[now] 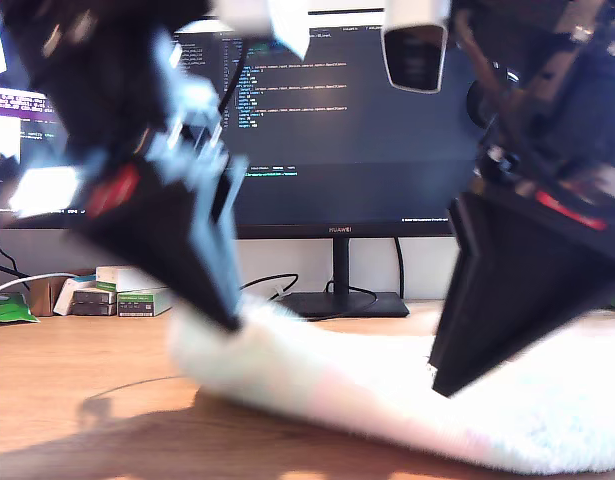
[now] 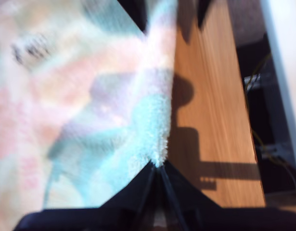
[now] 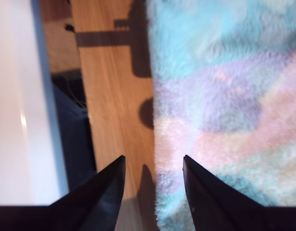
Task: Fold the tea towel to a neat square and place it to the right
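One tea towel (image 1: 367, 385), fluffy white terry with pale pink and mint-green bands, lies on the brown wooden table (image 1: 87, 385). In the exterior view it runs from about the middle of the table out to the exterior view's right edge. It is spread out mostly flat and not folded square.

Two black arms show in the exterior view. One arm (image 1: 177, 240) is at the exterior view's left, with its tip down at the towel's end edge. The other arm (image 1: 517, 280) is at the exterior view's right, with its tip touching the top of the towel. The wrist views don't settle which arm is which.

My first gripper (image 2: 157, 169): jaws pressed together, pinching the towel's (image 2: 90, 120) fluffy edge right where cloth meets bare wood. A blurred dark print (image 2: 32, 48) is on the cloth, too soft to read.

My second gripper (image 3: 154, 159): jaws spread apart with a clear gap, holding nothing. One black finger (image 3: 109, 192) is over bare wood, the other finger (image 3: 200, 192) is over the towel's (image 3: 225, 96) edge, and the edge line runs between them.

Behind, in the exterior view: one dark monitor (image 1: 337, 120) showing code, one small stack of boxes (image 1: 122, 292) and one green packet (image 1: 7, 308) at the exterior view's left.
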`<state>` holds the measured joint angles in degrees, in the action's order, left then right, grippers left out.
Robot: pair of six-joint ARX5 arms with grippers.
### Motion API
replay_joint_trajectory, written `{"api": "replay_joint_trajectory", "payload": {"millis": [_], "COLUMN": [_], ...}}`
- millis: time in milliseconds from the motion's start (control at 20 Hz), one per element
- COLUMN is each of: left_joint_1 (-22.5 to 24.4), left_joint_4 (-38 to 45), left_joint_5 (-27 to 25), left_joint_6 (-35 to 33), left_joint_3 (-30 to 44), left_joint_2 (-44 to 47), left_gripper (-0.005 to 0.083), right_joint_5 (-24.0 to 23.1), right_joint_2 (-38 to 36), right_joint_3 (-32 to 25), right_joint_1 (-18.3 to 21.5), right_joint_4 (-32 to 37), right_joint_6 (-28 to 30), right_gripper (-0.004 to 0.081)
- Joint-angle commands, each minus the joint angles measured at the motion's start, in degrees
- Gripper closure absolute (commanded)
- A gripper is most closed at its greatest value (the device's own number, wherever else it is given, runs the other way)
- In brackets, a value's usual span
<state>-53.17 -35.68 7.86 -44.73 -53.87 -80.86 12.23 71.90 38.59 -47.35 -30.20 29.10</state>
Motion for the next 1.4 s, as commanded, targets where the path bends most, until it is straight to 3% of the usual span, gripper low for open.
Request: {"api": "replay_joint_trajectory", "payload": {"millis": [0,150,600,1200,1350], "left_joint_1": [0.2,0.7,4.2,8.4,8.5], "left_joint_4": [-0.6,-3.2,-6.7,-6.1,-6.3], "left_joint_5": [0.7,0.7,1.5,9.9,11.1], "left_joint_6": [0.3,0.3,0.3,2.8,3.3], "left_joint_3": [-1.4,-4.2,-6.5,-8.4,-9.0], "left_joint_2": [-0.4,-0.4,-0.1,2.8,3.0], "left_gripper": [0.0797,0.0797,0.0797,0.0797,0.0797], "right_joint_5": [-1.4,-6.2,-12.4,-12.7,-11.4], "right_joint_2": [0.2,0.2,0.2,0.3,0.3], "right_joint_3": [0.5,0.5,0.5,0.5,0.5], "right_joint_1": [-0.4,-0.5,-0.5,-0.5,-0.5], "right_joint_4": [-0.2,-1.0,-3.7,-2.8,-1.5], "right_joint_6": [0.9,1.2,2.5,2.1,-0.5], "right_gripper": [0.0426,0.0426,0.0427,0.0463,0.0469]}}
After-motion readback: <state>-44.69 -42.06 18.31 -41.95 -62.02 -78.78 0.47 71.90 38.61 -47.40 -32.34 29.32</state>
